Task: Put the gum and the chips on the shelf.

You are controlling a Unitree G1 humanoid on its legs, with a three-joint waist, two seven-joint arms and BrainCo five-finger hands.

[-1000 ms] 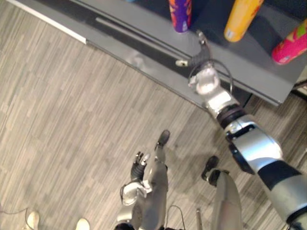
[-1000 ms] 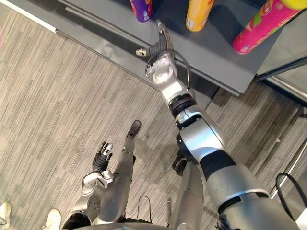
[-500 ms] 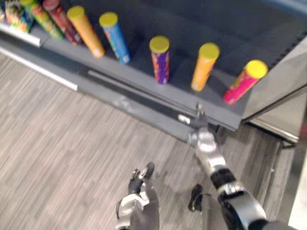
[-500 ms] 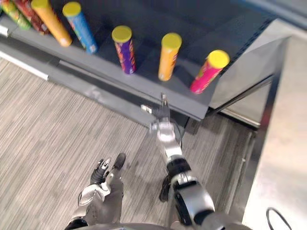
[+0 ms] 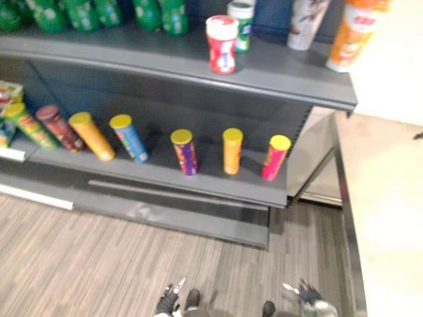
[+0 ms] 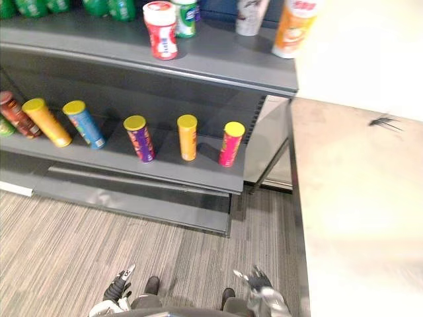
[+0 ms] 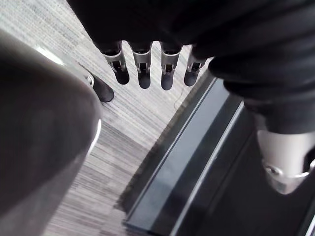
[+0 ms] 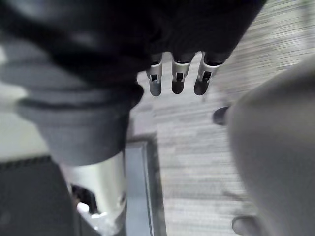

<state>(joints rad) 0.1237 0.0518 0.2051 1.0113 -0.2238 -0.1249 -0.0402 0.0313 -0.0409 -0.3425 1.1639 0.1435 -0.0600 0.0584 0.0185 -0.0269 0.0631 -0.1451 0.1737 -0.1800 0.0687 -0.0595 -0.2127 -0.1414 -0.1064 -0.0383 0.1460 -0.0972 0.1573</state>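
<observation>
Grey steel shelving faces the robot, whose arms hang low over the wood-grain floor (image 5: 99, 264). The left hand (image 5: 168, 304) and the right hand (image 5: 307, 294) sit near the bottom of the head views. In each wrist view the fingers (image 7: 142, 69) are straight and relaxed, holding nothing.

The red gum jar (image 5: 221, 43), with a white lid, stands upright on the upper shelf (image 5: 277, 69). It is just beside a green-and-white jar (image 5: 242, 23) and to the right of a row of green bottles (image 5: 86, 13). Chip cans stand in a row along the lower shelf (image 5: 211, 183). The pink can (image 5: 275, 157) is the last at the right end, near the orange can (image 5: 231, 150) but apart from it.

With both goods shelved and both hands empty, the job looks finished or close to it. The risk now lies in any further arm movement. The gum jar stands near the front edge of its shelf, and the pink can is close to the open right end of its own. A rising or sweeping arm could clip either one. The tall, narrow cans look easy to tip, and one falling could take its neighbour down.
</observation>
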